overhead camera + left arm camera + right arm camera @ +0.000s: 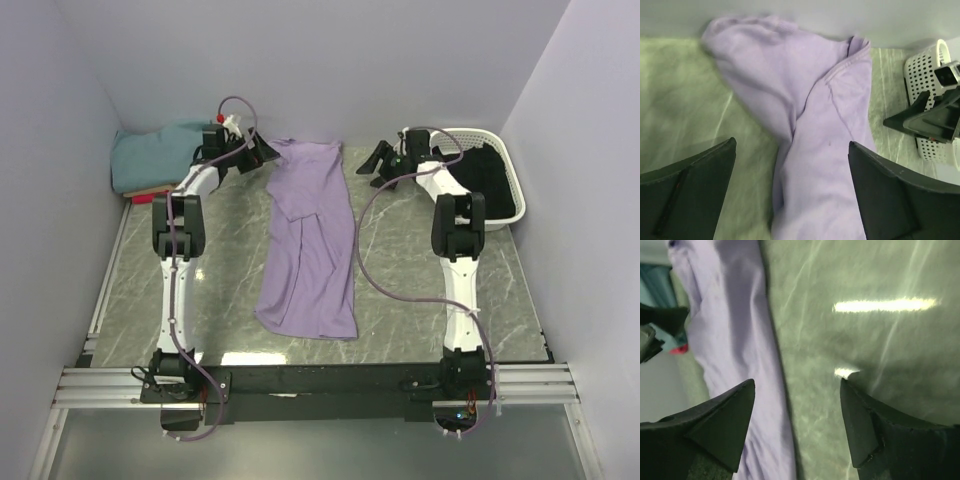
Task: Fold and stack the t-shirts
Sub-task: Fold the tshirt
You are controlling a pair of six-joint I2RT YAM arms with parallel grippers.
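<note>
Table (420,300): we see green marble.
Lavender t-shirt (310,240): folded lengthwise, between both grippers.
Left gripper (262,152): jaws apart, empty.
Right gripper (376,166): jaws apart, empty.

Counted are one spread lavender t-shirt (310,240), one folded teal t-shirt (150,155) with one red edge (150,193) showing beneath it, one white basket (497,137) holding one dark cloth (488,185), two purple cables (365,250), two arms (175,250), and two grippers, the left gripper (254,151) and the right gripper (378,161).
</note>
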